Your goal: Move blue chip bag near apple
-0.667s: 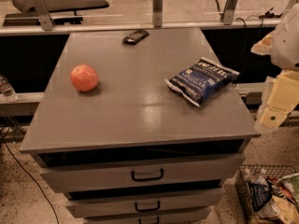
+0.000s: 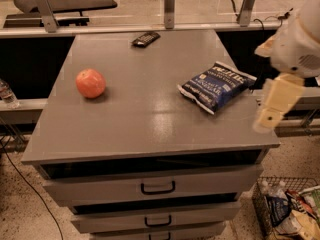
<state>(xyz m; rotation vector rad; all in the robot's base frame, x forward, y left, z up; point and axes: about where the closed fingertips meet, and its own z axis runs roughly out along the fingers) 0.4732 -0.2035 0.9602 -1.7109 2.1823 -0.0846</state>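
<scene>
On grey cabinet top (image 2: 150, 126): blue chip bag (image 2: 216, 86) at right, apple (image 2: 90, 83) well apart at left. Just off right edge, gripper (image 2: 270, 115); grip state: open, empty.

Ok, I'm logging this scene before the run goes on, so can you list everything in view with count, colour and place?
chip bag: one, dark blue with white lettering, right part of the cabinet top
apple: one, red-orange, left part of the top, well apart from the bag
remote: one, black, near the back edge of the top
cabinet: one, grey, centre
drawers: three in view, grey with black handles, cabinet front
wire basket: one, floor at lower right
packets: several, multicoloured, in the basket
bottle: one, clear, left edge
pincer: one, cream, off the top's right edge, beside the bag, not touching it
</scene>
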